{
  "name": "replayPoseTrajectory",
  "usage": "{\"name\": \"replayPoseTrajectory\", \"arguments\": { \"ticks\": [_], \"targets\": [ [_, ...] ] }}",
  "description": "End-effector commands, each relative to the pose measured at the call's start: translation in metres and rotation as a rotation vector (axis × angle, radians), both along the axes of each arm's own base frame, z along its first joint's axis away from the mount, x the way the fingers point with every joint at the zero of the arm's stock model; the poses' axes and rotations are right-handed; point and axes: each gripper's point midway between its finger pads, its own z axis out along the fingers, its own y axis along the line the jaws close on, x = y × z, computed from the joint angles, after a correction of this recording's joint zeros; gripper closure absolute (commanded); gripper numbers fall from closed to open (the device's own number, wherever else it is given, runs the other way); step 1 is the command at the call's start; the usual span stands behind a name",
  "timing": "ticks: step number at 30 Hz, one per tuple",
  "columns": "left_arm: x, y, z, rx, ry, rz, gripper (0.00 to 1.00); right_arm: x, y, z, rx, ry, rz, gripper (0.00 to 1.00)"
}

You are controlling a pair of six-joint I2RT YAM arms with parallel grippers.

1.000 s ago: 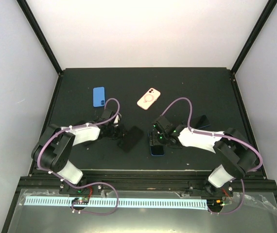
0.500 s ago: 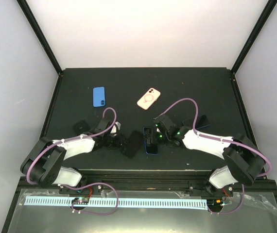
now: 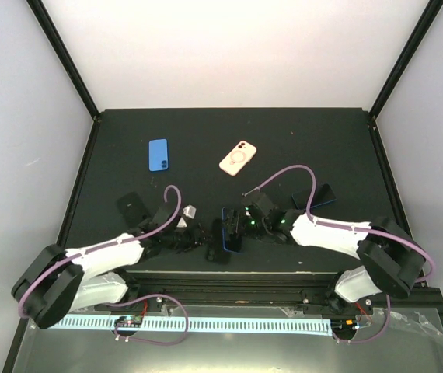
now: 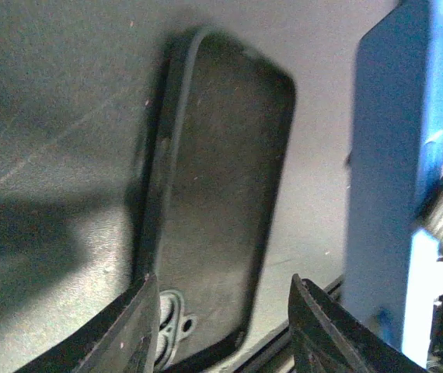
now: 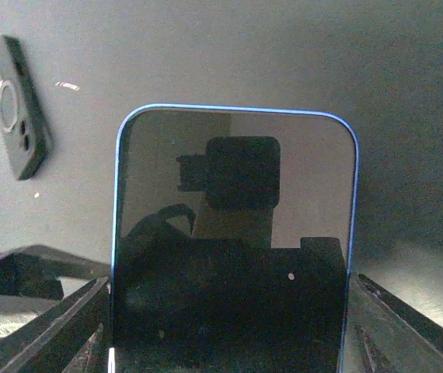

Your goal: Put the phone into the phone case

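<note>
The pale pink phone case (image 3: 237, 158) with a white ring lies at mid-table, far from both grippers. My right gripper (image 3: 237, 225) is shut on a blue-edged phone (image 3: 231, 231) with a dark screen and holds it on edge; the phone (image 5: 233, 233) fills the right wrist view between the fingers (image 5: 66, 318). A black case (image 3: 220, 245) lies open side up just left of the phone. In the left wrist view my left gripper (image 4: 225, 326) is open and straddles the black case's (image 4: 214, 194) camera end. The blue phone (image 4: 388, 155) stands at its right.
A blue phone-sized slab (image 3: 158, 155) lies at the far left. A small black case with a ring (image 3: 131, 205) lies left of the left arm and shows in the right wrist view (image 5: 18, 109). Another dark phone (image 3: 315, 194) lies on the right. The table's front edge (image 3: 229, 272) is close.
The right gripper has carried the blue phone left and nearer, up to the black case. The left gripper and the black case have shifted towards the front edge, uncovering the small black case.
</note>
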Motion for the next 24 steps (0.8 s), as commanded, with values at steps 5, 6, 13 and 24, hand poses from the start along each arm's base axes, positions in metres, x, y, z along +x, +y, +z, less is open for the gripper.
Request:
{"name": "replayPoseTrajectory", "arguments": {
  "ticks": [5,6,13,24],
  "targets": [
    [0.018,0.033,0.019,0.04,-0.1,0.124,0.42,-0.014,0.045,0.016,0.087,0.015,-0.024,0.37],
    [0.02,0.037,0.021,0.042,-0.105,0.13,0.41,-0.015,0.047,0.014,0.083,0.022,-0.032,0.37],
    [0.026,0.064,0.027,0.074,-0.134,0.165,0.37,-0.017,0.056,0.0,0.057,0.046,-0.088,0.37],
    [0.022,0.067,0.019,0.056,-0.13,0.129,0.41,-0.005,0.045,-0.023,-0.051,0.063,-0.199,0.35]
  ]
}}
